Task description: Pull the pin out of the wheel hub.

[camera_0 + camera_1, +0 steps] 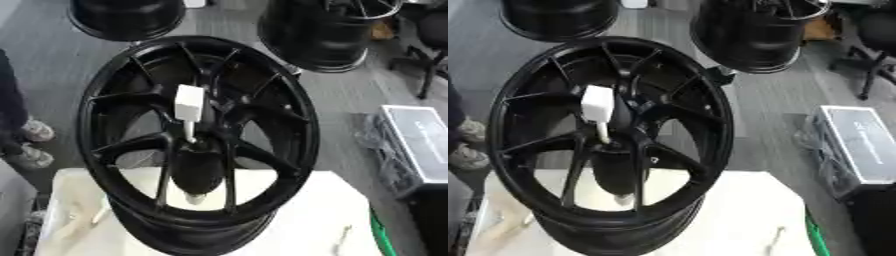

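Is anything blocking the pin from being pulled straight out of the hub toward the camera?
Nothing visible does. The white pin sticks out of the black wheel's hub with open space in front of it. Neither hand shows in either view.

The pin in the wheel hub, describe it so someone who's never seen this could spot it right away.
Find the big black spoked wheel standing on the white table in the middle of the view. At its centre, where the spokes meet, the pin sticks out toward the camera. It has a white blocky head on a thin pale shaft, the only white thing against the black spokes.
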`<act>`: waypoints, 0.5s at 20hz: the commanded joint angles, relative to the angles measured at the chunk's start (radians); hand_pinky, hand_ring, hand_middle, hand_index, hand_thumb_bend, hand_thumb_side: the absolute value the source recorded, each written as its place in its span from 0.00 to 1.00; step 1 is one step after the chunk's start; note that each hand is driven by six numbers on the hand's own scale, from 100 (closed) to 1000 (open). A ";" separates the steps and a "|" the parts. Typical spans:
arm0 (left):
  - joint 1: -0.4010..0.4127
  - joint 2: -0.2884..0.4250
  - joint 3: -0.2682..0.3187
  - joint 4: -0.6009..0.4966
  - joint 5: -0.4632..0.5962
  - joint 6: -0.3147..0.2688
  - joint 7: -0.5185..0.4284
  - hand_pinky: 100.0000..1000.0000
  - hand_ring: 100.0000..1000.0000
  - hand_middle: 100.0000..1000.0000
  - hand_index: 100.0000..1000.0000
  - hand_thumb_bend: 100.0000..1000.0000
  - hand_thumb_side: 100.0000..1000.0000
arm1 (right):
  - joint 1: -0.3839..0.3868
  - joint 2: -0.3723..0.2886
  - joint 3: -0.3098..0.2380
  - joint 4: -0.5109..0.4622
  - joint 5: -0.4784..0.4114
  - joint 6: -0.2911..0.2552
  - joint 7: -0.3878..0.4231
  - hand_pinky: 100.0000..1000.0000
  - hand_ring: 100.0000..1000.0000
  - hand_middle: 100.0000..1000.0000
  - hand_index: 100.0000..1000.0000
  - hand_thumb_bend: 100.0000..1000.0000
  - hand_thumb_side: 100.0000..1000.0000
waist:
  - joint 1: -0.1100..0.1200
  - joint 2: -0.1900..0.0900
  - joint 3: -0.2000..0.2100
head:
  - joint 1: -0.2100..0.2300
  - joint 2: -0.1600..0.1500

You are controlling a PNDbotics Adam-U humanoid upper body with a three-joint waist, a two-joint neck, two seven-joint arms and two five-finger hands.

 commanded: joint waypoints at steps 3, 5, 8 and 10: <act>-0.004 0.021 0.014 -0.023 -0.007 -0.005 0.010 0.50 0.43 0.45 0.61 0.64 0.78 | 0.258 0.063 -0.226 0.105 -0.097 0.083 -0.333 0.64 0.43 0.46 0.76 0.00 0.23 | 0.004 -0.002 -0.021 | 0.010 -0.002; -0.005 0.020 0.015 -0.024 -0.011 -0.005 0.012 0.50 0.43 0.45 0.61 0.63 0.78 | 0.347 0.135 -0.256 0.138 -0.135 0.095 -0.385 0.65 0.51 0.53 0.79 0.00 0.21 | 0.003 0.001 -0.026 | 0.010 -0.002; -0.005 0.016 0.015 -0.023 -0.014 -0.003 0.012 0.50 0.43 0.45 0.61 0.63 0.78 | 0.429 0.250 -0.271 0.193 -0.189 0.124 -0.408 0.74 0.72 0.73 0.86 0.00 0.52 | 0.003 0.002 -0.027 | 0.010 -0.002; -0.005 0.013 0.015 -0.024 -0.014 -0.003 0.012 0.50 0.43 0.45 0.61 0.63 0.78 | 0.455 0.326 -0.274 0.212 -0.218 0.137 -0.444 0.75 0.74 0.76 0.86 0.00 0.66 | 0.007 0.001 -0.024 | 0.011 -0.002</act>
